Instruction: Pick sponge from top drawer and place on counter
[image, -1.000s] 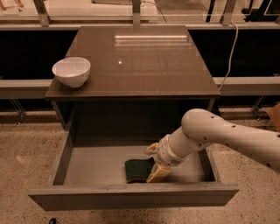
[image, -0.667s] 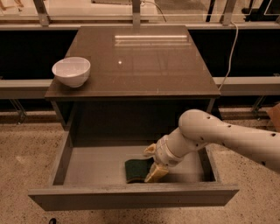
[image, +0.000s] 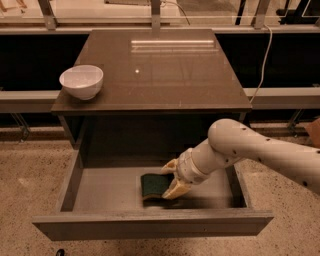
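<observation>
The sponge (image: 152, 184), dark green on top with a tan lower edge, lies on the grey floor of the open top drawer (image: 105, 192), near its middle. My gripper (image: 172, 178) reaches down into the drawer from the right on a white arm. Its two tan fingers (image: 175, 190) stand apart, one behind and one in front of the sponge's right end. The sponge rests on the drawer floor. The counter (image: 155, 65) is the glossy brown top above the drawer.
A white bowl (image: 81, 81) stands at the counter's left front corner. The drawer's front panel (image: 150, 225) juts out over the speckled floor (image: 25, 185). A cable (image: 262, 60) hangs at the right behind the cabinet.
My gripper has slid a little to the left, so its fingers now reach further over the sponge's right end. The sponge has moved slightly.
</observation>
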